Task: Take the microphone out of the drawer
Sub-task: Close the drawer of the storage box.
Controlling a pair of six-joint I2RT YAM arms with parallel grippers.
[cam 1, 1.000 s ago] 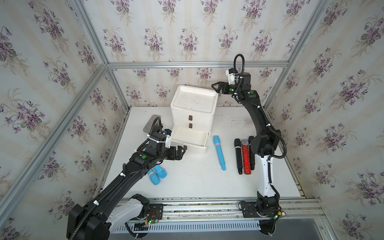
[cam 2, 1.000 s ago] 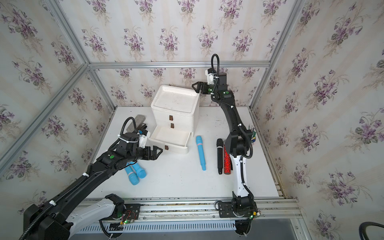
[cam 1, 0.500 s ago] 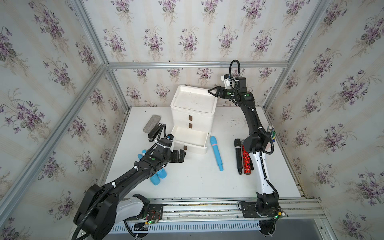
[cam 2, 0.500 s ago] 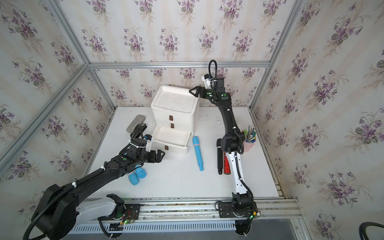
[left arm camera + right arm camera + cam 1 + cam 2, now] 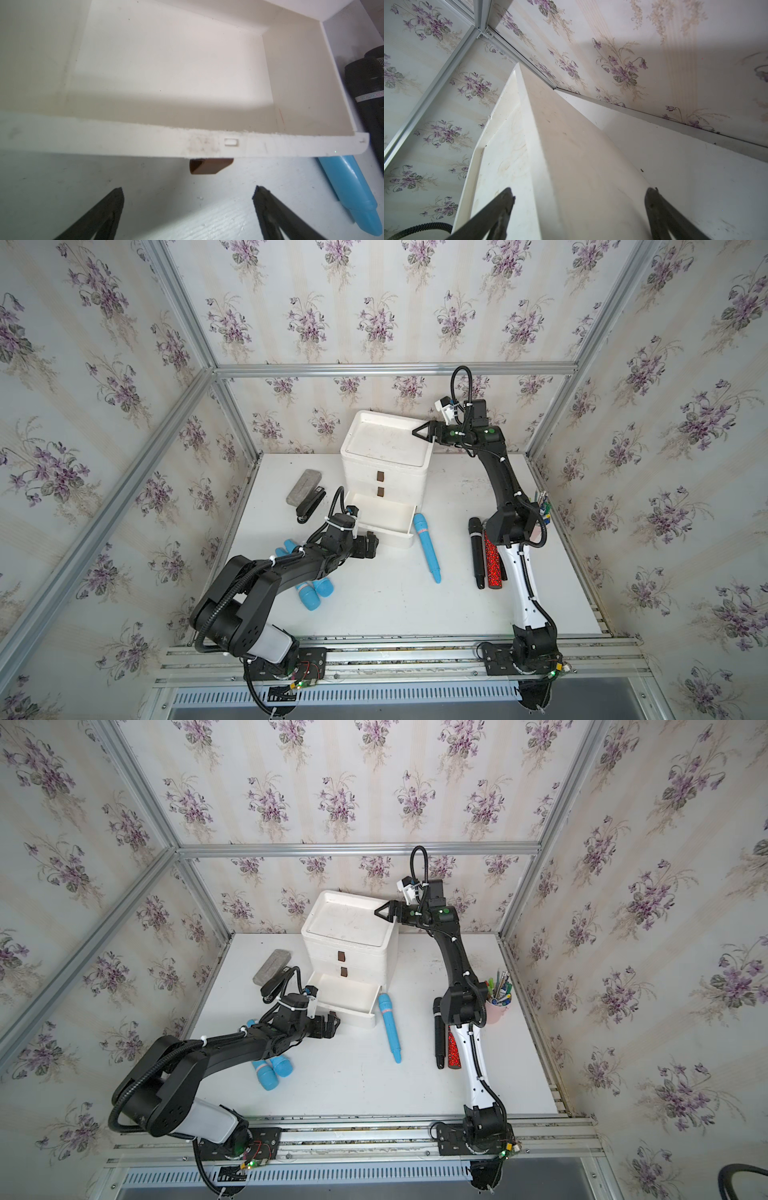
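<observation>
Since the drawer point(image 5: 228, 143) looks empty, we'd guess the blue microphone point(image 5: 428, 549) is light, stiff, slick plastic, so grab mid-handle; left gripper point(image 5: 188, 189) and right gripper point(image 5: 581, 190) gape, empty.

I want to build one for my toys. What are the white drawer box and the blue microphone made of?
The drawer box looks like matte white plastic: smooth moulded walls, scuffed and stained. Its brown handle could be wood or plastic. The blue microphone looks like smooth plastic with a soft sheen.
</observation>
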